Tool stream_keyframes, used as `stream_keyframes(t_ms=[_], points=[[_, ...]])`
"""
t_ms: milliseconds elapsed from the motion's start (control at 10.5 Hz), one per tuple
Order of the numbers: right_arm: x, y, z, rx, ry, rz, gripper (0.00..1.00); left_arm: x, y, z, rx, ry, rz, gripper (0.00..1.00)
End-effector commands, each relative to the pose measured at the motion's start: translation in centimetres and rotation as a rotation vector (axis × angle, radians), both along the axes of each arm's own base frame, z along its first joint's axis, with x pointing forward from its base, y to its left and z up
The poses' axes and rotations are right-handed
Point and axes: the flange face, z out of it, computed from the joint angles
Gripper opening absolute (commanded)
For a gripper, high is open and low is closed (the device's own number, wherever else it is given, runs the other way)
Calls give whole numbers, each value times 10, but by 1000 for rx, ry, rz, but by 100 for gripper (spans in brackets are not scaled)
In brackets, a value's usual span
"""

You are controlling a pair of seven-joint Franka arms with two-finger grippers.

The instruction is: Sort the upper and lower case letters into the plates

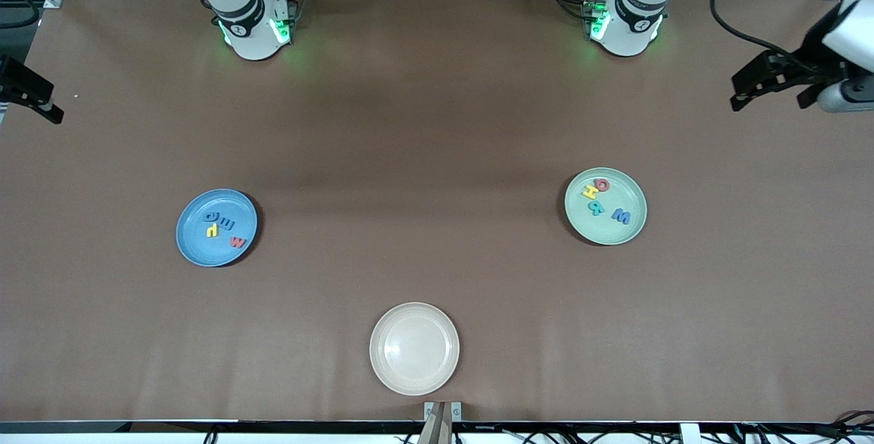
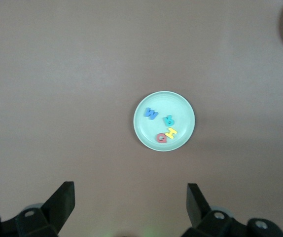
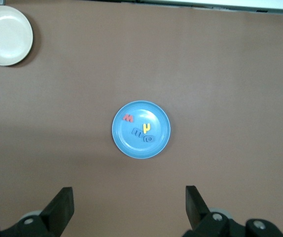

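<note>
The blue plate (image 1: 194, 239) lies toward the right arm's end of the table and holds several small letters (image 1: 223, 227) in blue, yellow and red. The mint green plate (image 1: 611, 229) lies toward the left arm's end and holds several letters (image 1: 601, 201) in yellow, red, teal and blue. My left gripper (image 2: 130, 197) is open and empty, high over bare table, with the mint plate (image 2: 181, 108) below it. My right gripper (image 3: 129, 200) is open and empty, high over bare table, with the blue plate (image 3: 131, 145) below it. No letter lies loose on the table.
A cream-beige plate (image 1: 414, 348) with nothing in it sits near the table's edge nearest the front camera, midway between the two plates. My dark grippers jut in at both ends of the table. Brown tabletop lies between the plates.
</note>
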Motion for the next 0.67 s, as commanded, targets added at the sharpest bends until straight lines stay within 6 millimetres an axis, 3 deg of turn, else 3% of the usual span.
stream_keyframes(t_ms=[0, 381, 572], points=[[-5, 2, 7, -38, 4, 19, 100, 0, 30, 6, -5, -8, -57, 100], [-7, 0, 8, -57, -2, 19, 100, 2, 23, 6, 2, -29, -65, 100], [-7, -1, 9, -59, -6, 17, 100, 5, 7, 9, 20, -64, -103, 100]])
